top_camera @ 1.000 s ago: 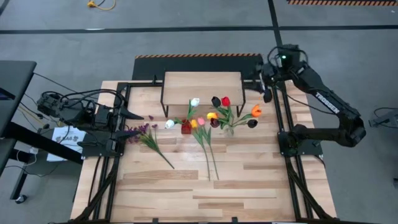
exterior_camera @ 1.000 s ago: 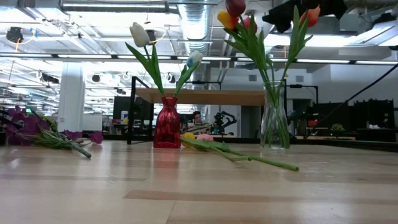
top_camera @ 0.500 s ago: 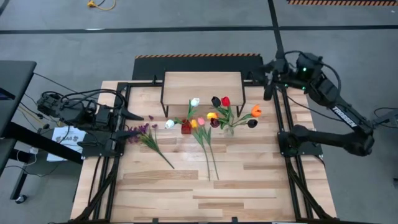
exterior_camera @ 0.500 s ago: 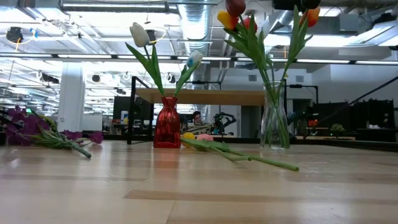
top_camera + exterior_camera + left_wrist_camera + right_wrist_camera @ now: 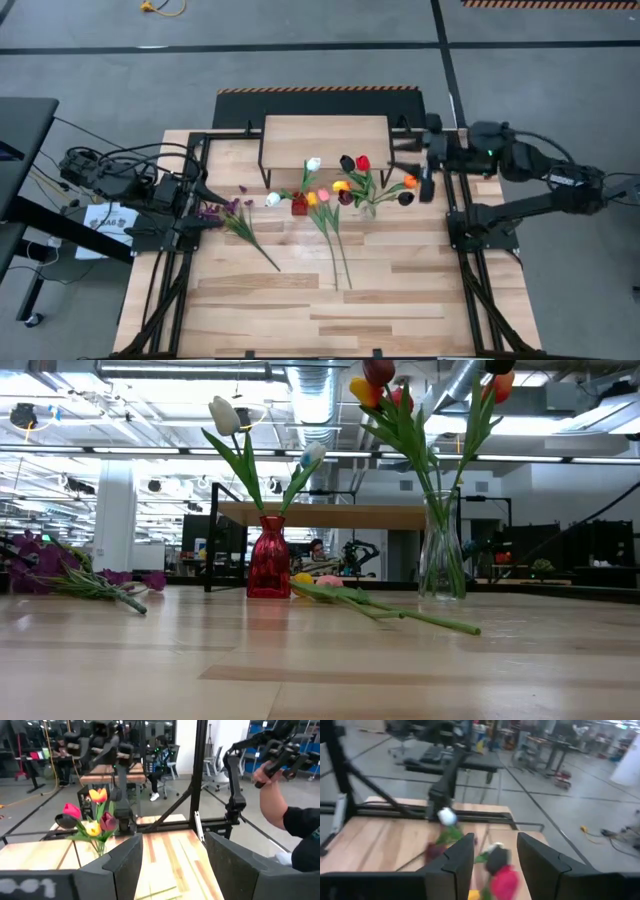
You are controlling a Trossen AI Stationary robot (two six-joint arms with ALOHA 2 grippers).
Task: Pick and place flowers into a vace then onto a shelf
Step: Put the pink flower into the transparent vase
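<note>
Both claws gape empty: right claw (image 5: pixel 424 172) beside the clear vase (image 5: pixel 372 205), left claw (image 5: pixel 208 190) near purple blossoms (image 5: pixel 228 211).

On the plank table (image 5: pixel 400 290) we see a small wood shelf (image 5: pixel 325 138) at its far edge, a red vase (image 5: pixel 299 206) and a clear glass vase (image 5: pixel 441 550) of tulips before it, loose tulips (image 5: pixel 330 230) at centre and purple blossoms (image 5: pixel 235 216) toward the left edge.
</note>
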